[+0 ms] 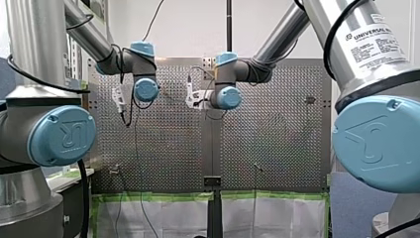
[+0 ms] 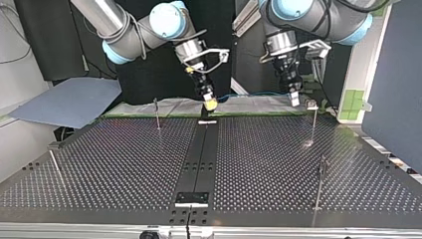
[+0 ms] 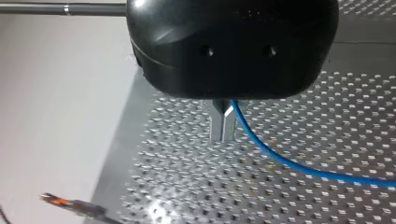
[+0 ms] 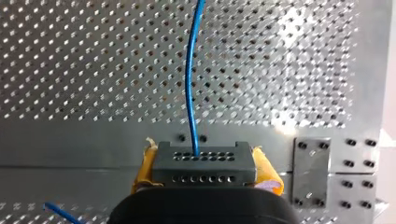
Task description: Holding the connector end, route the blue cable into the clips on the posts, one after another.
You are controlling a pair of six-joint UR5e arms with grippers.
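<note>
My right gripper (image 2: 209, 103) has its yellow pads clamped on the grey connector (image 4: 204, 163). The blue cable (image 4: 189, 84) leaves the connector lengthwise, straight ahead of the gripper, above the table (image 4: 289, 70). My left gripper (image 3: 223, 125) has its metal fingers pressed together on the cable, which curves off to one side. In the top view both grippers hang at the table's far edge.

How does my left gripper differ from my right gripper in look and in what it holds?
My left gripper has thin metal fingers close together on the blue cable; my right gripper has yellow pads set wide around the grey connector. Both hold the same cable.
</note>
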